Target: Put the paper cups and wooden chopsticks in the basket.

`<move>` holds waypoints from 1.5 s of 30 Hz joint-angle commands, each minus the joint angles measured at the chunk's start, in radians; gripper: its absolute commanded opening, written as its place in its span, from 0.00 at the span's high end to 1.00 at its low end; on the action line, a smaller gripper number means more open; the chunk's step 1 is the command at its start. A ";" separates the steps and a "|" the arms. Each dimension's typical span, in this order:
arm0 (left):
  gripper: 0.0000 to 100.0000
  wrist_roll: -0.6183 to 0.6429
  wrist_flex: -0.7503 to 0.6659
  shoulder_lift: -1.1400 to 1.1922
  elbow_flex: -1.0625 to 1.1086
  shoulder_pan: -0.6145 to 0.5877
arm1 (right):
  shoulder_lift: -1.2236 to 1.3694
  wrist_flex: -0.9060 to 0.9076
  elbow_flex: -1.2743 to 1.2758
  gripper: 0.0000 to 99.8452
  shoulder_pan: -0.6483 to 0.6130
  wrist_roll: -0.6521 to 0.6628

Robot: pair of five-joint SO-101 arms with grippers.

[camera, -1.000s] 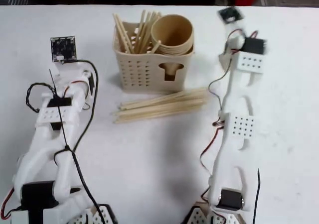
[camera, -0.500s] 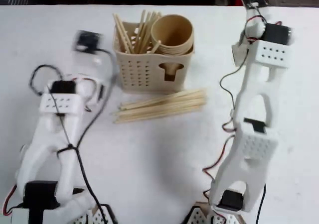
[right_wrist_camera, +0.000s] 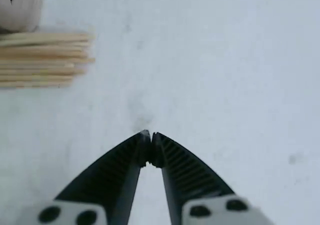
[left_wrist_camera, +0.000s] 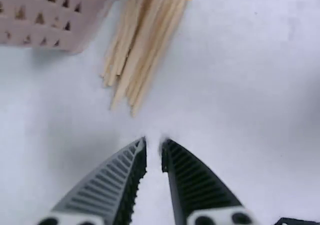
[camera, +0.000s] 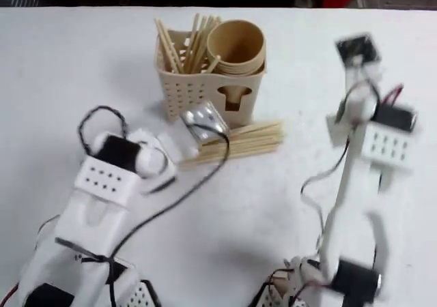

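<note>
A beige perforated basket at the table's back holds stacked paper cups and several upright chopsticks. A bundle of wooden chopsticks lies flat on the table just in front of it. My left arm's wrist hangs over the bundle's left end. In the left wrist view my left gripper is all but shut with nothing in it, a short way from the bundle's ends. Off to the right of the bundle, my right gripper is shut and empty over bare table, with the chopstick tips to its side.
The white table has free room in front of the bundle and on both sides of the basket. The basket's corner stands close beside the bundle. The right arm stands at the table's right side.
The left arm swung right, from the table's left side to the bundle's left end. The right arm moved away from the basket to the right and drew back toward the front.
</note>
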 commanded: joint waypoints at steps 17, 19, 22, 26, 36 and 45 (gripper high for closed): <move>0.92 -0.071 -0.278 0.622 -0.315 0.099 | -0.938 -0.341 1.120 0.98 0.031 0.123; 0.92 -0.071 -0.278 0.661 -0.345 0.099 | -0.997 -0.341 1.169 0.98 0.033 0.127; 0.92 -0.071 -0.278 0.707 -0.382 0.117 | -1.092 -0.338 1.226 0.98 0.035 0.127; 0.91 -0.066 -0.278 0.766 -0.425 0.154 | -1.222 -0.298 1.286 0.98 0.035 0.121; 0.87 -0.063 -0.278 0.992 -0.635 0.154 | -1.408 -0.140 1.318 0.98 0.027 0.127; 0.89 -0.068 -0.230 1.109 -0.736 0.157 | -1.414 -0.145 1.318 0.98 0.027 0.127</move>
